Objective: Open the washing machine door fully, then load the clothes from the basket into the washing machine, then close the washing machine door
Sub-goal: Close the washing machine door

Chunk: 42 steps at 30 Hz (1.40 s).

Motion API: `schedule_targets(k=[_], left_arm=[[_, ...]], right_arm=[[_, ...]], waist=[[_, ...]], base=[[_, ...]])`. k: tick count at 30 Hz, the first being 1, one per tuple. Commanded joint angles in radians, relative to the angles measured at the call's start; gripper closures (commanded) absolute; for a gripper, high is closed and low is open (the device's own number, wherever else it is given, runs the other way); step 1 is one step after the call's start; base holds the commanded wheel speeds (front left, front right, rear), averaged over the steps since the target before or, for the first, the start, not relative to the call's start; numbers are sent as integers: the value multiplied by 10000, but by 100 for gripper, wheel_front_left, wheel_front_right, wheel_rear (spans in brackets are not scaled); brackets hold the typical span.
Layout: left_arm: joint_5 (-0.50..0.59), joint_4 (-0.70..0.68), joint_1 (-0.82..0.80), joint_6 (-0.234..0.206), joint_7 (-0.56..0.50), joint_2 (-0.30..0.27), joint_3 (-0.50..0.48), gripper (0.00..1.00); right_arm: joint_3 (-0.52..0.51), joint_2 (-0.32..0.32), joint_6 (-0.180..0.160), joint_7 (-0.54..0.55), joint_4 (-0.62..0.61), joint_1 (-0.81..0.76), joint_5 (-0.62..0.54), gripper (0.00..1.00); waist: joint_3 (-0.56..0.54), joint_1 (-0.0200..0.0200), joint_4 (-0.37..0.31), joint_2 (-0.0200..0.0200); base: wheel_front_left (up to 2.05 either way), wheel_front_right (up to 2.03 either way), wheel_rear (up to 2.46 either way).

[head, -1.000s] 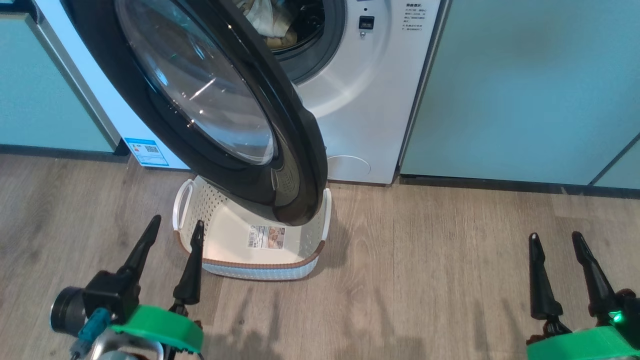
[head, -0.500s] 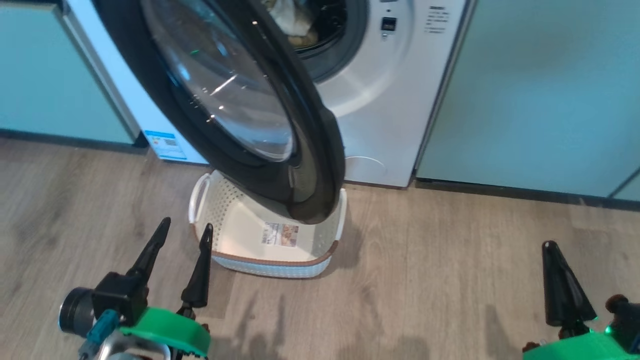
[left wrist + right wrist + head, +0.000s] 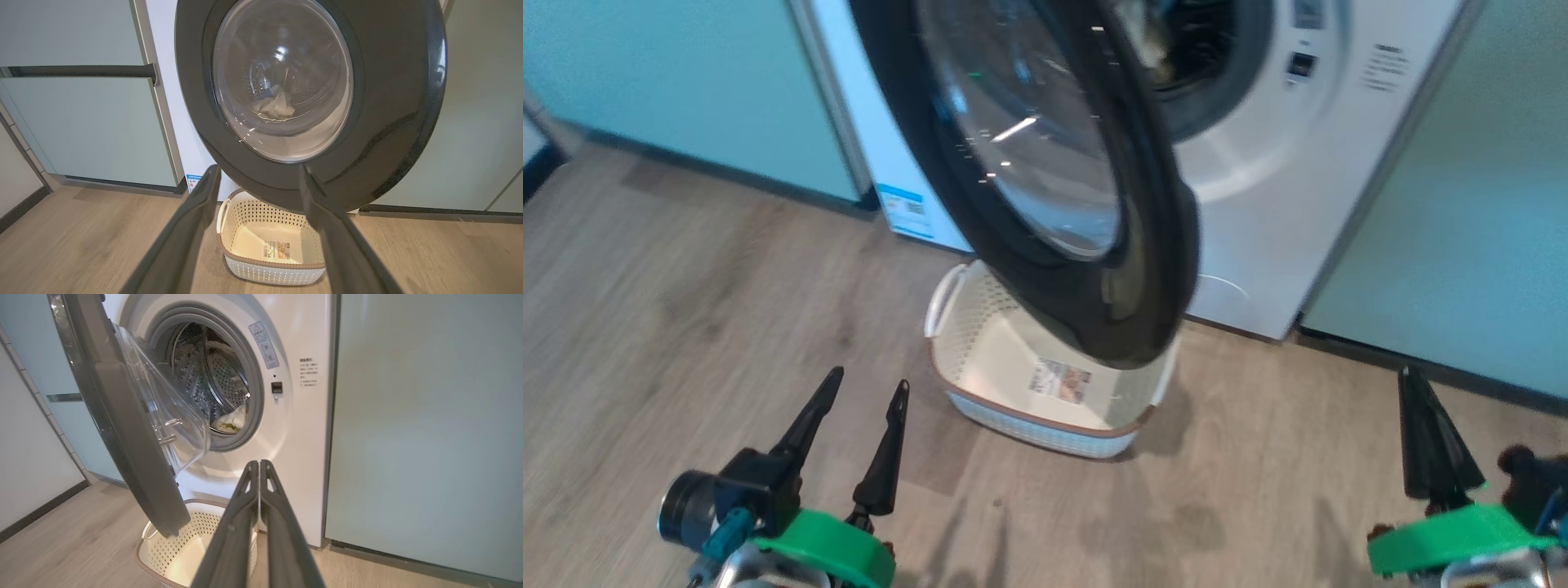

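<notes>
**Door swung out, clothes in the drum, basket below**

The washing machine door [image 3: 1029, 163] stands open at an angle from the white front of the washing machine [image 3: 1258, 204], hinged on the machine's left side. In the head view its lower black rim hangs over the basket [image 3: 1045, 426]. The basket sits on the wooden floor [image 3: 686, 286] just in front of the machine, and its pale bottom is bare around a printed label [image 3: 1060, 381].

The clothes [image 3: 232, 421] lie inside the steel drum [image 3: 212, 375] – a crumpled cream bundle at the lower edge of the opening, seen past the door's clear glass bowl in the right wrist view. The left wrist view shows the same pale fabric through the glass.

The left gripper [image 3: 870, 378] hovers over the floor just left of the basket, its two dark fingers spread apart with nothing between them. The right gripper [image 3: 1413, 384] hangs well apart from the basket on the other side – its fingers pressed flat together, holding nothing, in front of the pale green cabinet panel [image 3: 1486, 245]. A small blue sticker [image 3: 904, 208] marks the machine's lower corner.
</notes>
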<state>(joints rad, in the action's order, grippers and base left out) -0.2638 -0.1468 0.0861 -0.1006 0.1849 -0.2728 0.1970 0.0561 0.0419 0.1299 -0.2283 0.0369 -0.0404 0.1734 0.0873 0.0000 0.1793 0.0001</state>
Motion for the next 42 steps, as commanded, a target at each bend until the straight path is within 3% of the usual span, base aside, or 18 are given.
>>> schedule_targets(k=[1, 8, 14, 22, 30, 42], left_arm=[[81, -246, -555, 2, 4, -71, -339, 0], [30, -208, -655, -11, 47, -107, -346, 0], [18, -231, -637, -73, 78, -134, -354, 0], [-56, -245, -709, -120, 160, -78, -321, 0], [-102, -300, -709, -216, 253, -73, -371, 0], [-159, -224, -782, -260, 386, -4, -312, 0]], right_arm=[[203, 83, 8, -48, -161, 689, -87, 100], [209, 112, 8, -174, 200, 2099, -199, 100], [391, 320, 8, -245, -245, 3727, -291, 100], [1833, 363, 8, -55, -1210, 5401, -266, 100], [3789, 396, 8, 613, -1267, 5290, 307, 100], [5272, 488, 8, 898, -193, 4105, 1063, 100]], waist=[[-80, 0, 491, -1], [-100, 0, 1184, -1], [-76, 0, 1432, -1], [-33, 0, 1610, -1], [98, 0, 1682, -1], [217, 0, 1587, -1]], base=[[0, 0, 0], [0, 0, 0], [0, 0, 0], [0, 0, 0], [0, 0, 0], [0, 0, 0]])
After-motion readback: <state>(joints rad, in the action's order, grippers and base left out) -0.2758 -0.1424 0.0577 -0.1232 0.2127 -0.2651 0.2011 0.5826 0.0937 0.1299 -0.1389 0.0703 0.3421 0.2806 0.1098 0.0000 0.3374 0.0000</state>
